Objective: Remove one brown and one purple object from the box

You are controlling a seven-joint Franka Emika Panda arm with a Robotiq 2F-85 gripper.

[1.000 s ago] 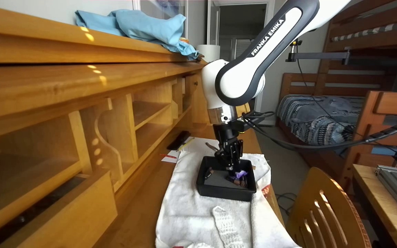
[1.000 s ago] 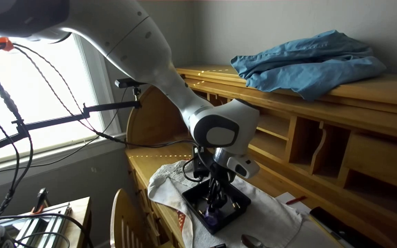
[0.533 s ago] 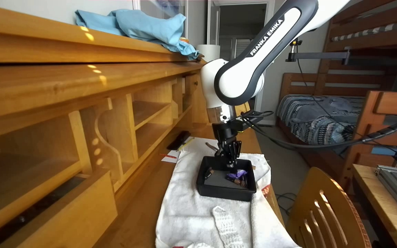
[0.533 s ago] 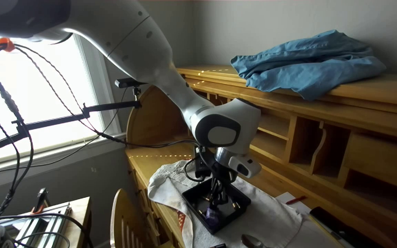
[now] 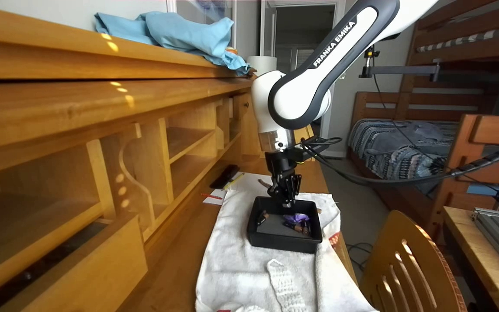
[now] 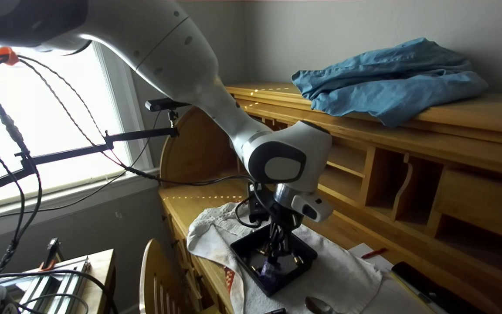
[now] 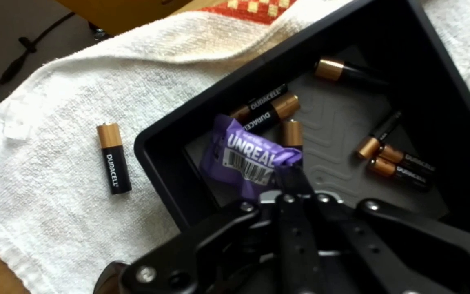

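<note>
the box (image 7: 165,171) sits on a white towel (image 7: 76,102) with the gripper (image 7: 294,175) right over it, and most of what i see in there is batteries: seven i can make out, black with copper-brown ends. straight ahead of the jaws in the wrist view is one battery (image 7: 292,134), its lower part out of sight. ahead and to the left lie two batteries (image 7: 273,113) side by side, partly hidden. farther ahead and a bit right of the jaws there's a single battery (image 7: 349,77), and well off to the right three more batteries (image 7: 402,175) huddle together.

the purple packet (image 7: 245,159), marked "unreal", is within the box walls too, just ahead and left of the jaws, covering part of that side-by-side pair from this angle. its crimped end runs under the fingertips. the jaws are together and look pinched on that end; i can't tell whether the rest of the packet touches the box floor.

outside the box, well to the left of the jaws, another battery (image 7: 114,159) lies on the towel, apart from the wall.
</note>
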